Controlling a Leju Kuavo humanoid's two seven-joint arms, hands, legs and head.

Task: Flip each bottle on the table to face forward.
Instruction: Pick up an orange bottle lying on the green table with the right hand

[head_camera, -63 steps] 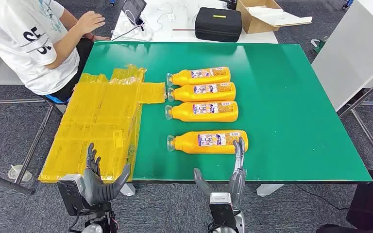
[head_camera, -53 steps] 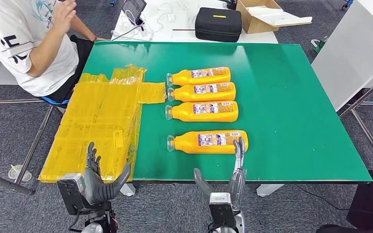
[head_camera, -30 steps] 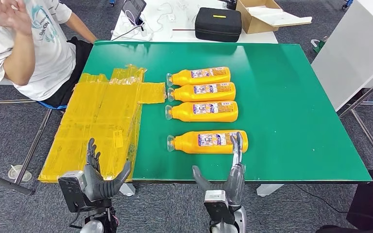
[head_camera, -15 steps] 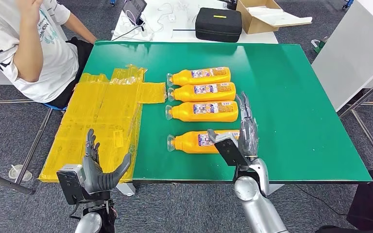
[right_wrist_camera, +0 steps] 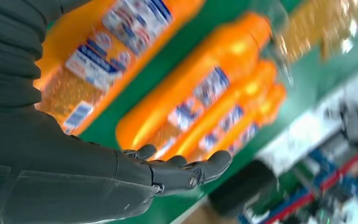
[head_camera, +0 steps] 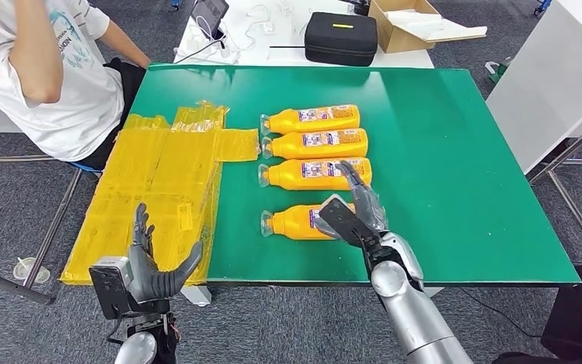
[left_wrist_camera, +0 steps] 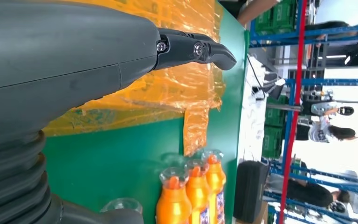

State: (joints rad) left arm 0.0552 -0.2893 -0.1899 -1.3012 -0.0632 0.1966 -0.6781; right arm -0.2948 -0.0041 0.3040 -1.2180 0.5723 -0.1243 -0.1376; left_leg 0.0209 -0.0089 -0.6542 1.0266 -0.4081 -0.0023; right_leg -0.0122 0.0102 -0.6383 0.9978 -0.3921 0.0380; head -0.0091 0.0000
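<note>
I see my left hand (head_camera: 148,269) off the table's near edge, below the front left corner, fingers spread wide and holding nothing. My right hand (head_camera: 355,211) is over the nearest bottle (head_camera: 294,223), which lies on its side on the green table (head_camera: 462,167) close to the near edge, cap toward the left edge; the fingers are stretched out apart above its base end, and I cannot tell whether they touch it. Beyond it, toward the middle of the table, 3 more bottles (head_camera: 314,141) lie on their sides in a tight row, caps pointing the same way. A crinkled yellow sheet (head_camera: 159,189) covers the table's left edge. At the far left corner a person (head_camera: 45,68) sits. Past the far edge sits a black case (head_camera: 341,38).
</note>
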